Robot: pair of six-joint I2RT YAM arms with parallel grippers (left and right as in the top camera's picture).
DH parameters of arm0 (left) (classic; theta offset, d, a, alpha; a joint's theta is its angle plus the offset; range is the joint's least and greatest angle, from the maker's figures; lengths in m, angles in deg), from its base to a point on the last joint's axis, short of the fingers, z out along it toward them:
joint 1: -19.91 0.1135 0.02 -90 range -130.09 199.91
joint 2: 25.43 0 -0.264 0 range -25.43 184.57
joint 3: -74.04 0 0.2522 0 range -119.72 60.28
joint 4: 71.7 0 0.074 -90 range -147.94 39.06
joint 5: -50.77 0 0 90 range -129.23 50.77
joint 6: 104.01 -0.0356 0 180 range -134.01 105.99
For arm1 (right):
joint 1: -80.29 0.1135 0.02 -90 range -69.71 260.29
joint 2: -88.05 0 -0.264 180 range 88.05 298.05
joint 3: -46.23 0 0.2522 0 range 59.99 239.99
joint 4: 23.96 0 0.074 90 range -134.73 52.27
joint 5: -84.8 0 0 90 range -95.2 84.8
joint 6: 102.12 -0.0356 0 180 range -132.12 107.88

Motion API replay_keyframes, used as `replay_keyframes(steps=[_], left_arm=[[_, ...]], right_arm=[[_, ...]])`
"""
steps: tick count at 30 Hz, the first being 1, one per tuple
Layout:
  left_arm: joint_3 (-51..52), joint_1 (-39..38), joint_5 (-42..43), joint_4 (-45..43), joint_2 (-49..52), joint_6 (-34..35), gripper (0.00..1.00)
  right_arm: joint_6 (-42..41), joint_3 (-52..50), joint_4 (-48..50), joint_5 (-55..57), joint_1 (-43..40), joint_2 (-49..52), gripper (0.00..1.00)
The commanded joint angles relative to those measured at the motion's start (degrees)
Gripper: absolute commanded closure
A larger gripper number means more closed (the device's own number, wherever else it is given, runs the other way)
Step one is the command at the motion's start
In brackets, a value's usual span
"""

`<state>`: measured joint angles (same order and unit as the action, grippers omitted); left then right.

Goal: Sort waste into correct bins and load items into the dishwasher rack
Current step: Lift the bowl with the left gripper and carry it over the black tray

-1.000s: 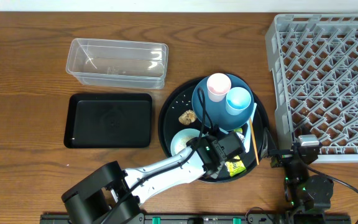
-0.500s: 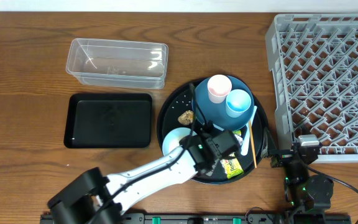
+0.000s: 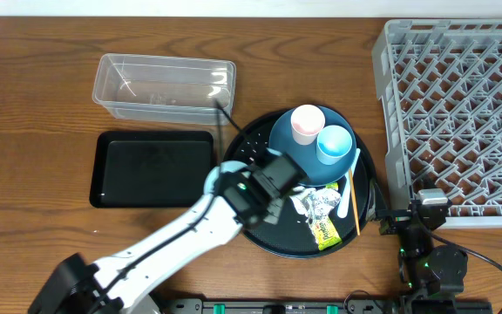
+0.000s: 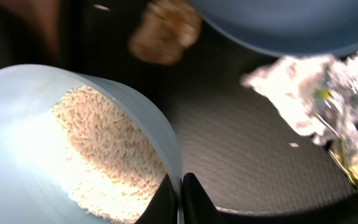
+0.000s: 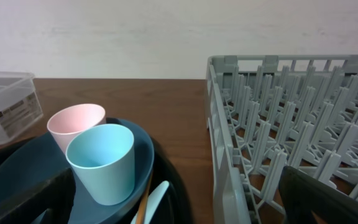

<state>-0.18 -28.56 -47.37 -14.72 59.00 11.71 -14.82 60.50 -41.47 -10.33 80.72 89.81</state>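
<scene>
Left tool (image 4: 179,198), clamped on the bowl (image 4: 36,143) rim, swung my rice (image 4: 107,152) load off the round tray (image 4: 241,149) toward the black bin (image 3: 151,168); right tool (image 5: 179,214) stayed apart, idle.

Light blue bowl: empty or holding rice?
Holding rice. The left wrist view shows white rice grains heaped inside the light blue bowl, whose rim the left gripper pinches.

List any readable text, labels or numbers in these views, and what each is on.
Nothing here can be read.
White sticker on the clear tub: dark print, too small to read.
Yellow-green packet: some printing, too blurred to read.
Crumpled wrapper: blurred, no legible marks.
</scene>
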Motion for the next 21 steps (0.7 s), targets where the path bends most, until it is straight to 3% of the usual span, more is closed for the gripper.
replay_keyframes(steps=[1, 8, 21], left_arm=[[-1.18, 4.31, -1.33, 0.70, -3.30, -2.89, 0.94], [-1.18, 15.67, -1.11, 2.45, -8.57, -4.63, 0.94], [-1.16, 38.73, 12.52, 1.90, -10.73, -12.37, 0.94]], right_arm=[[0.63, -0.20, -0.09, 0.42, -0.42, 0.02, 0.01], [0.63, -0.20, -0.09, 0.42, -0.42, 0.00, 0.01], [0.63, -0.20, -0.09, 0.42, -0.42, 0.00, 0.01]])
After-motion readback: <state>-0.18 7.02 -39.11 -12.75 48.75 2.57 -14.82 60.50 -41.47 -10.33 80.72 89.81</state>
